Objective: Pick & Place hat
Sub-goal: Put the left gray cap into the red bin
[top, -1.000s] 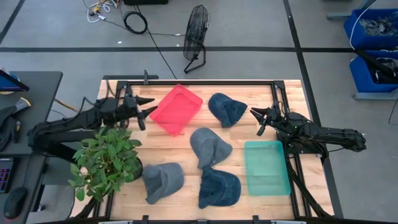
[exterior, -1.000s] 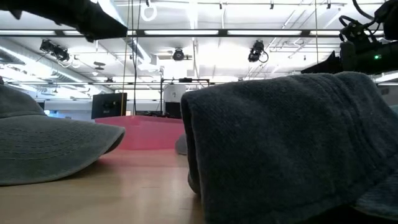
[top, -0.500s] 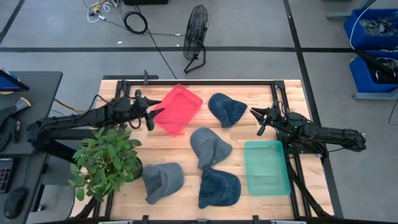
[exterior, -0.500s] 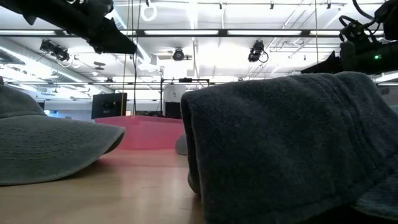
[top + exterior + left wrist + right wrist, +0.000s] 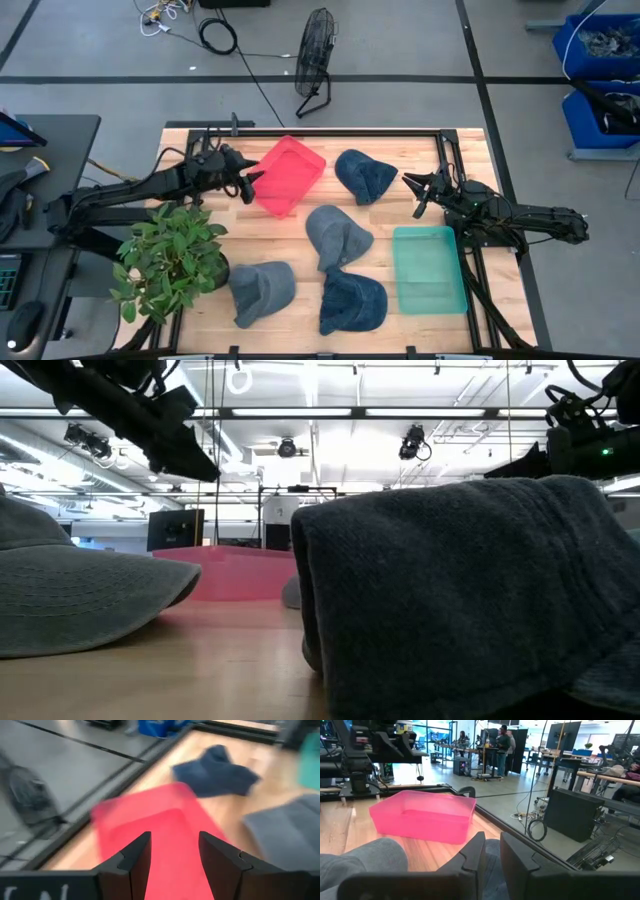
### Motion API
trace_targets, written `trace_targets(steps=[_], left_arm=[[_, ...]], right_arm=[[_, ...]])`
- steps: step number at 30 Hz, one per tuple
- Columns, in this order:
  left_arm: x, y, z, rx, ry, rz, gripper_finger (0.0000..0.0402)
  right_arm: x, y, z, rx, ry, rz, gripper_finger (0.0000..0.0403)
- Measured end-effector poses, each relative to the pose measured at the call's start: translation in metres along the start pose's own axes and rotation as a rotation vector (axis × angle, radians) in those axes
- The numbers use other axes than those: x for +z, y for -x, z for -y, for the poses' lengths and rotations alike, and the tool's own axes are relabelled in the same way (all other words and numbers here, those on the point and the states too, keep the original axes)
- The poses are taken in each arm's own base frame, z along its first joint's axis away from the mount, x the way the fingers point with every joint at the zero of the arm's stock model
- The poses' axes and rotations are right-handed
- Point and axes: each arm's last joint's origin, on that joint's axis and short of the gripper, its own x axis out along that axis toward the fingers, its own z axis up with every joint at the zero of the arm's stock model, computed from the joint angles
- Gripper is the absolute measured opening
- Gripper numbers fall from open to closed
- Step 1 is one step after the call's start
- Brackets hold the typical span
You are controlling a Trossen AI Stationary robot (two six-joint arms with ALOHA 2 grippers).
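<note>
Several hats lie crown up on the wooden table: a dark blue one (image 5: 362,175) by the far side, a grey one (image 5: 335,237) in the middle, a grey one (image 5: 262,292) and a dark blue one (image 5: 352,302) near the front edge. My left gripper (image 5: 247,180) is open and hovers over the left rim of the red tray (image 5: 285,175); its wrist view shows the open left gripper (image 5: 174,855) above the red tray (image 5: 150,835). My right gripper (image 5: 415,190) waits right of the far dark blue hat, open by a narrow gap (image 5: 492,852).
A teal tray (image 5: 428,268) sits at the table's right, below the right arm. A potted plant (image 5: 170,258) stands at the near left corner under the left arm. The black frame rail (image 5: 320,129) runs along the far edge. People stand in the room beyond (image 5: 502,740).
My left gripper has moved toward the table's right, from beside the red tray to over its left rim, and has come down somewhat in the low view. Its fingers have stayed open. The right arm and the hats have kept still.
</note>
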Motion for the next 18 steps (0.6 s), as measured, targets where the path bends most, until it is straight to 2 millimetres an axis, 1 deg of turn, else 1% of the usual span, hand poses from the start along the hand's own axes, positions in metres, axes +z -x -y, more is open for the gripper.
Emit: trace_targets(steps=[4, 18], left_arm=[[0.0032, -0.0016, 0.0035, -0.082, 0.001, 0.029, 0.017], [0.0027, -0.0014, 0.0035, -0.084, 0.013, 0.023, 0.017]], right_arm=[[0.0, 0.0, 0.0, 0.0, 0.0, 0.0, 0.0063], [0.0, 0.0, 0.0, 0.0, 0.0, 0.0, 0.0063]])
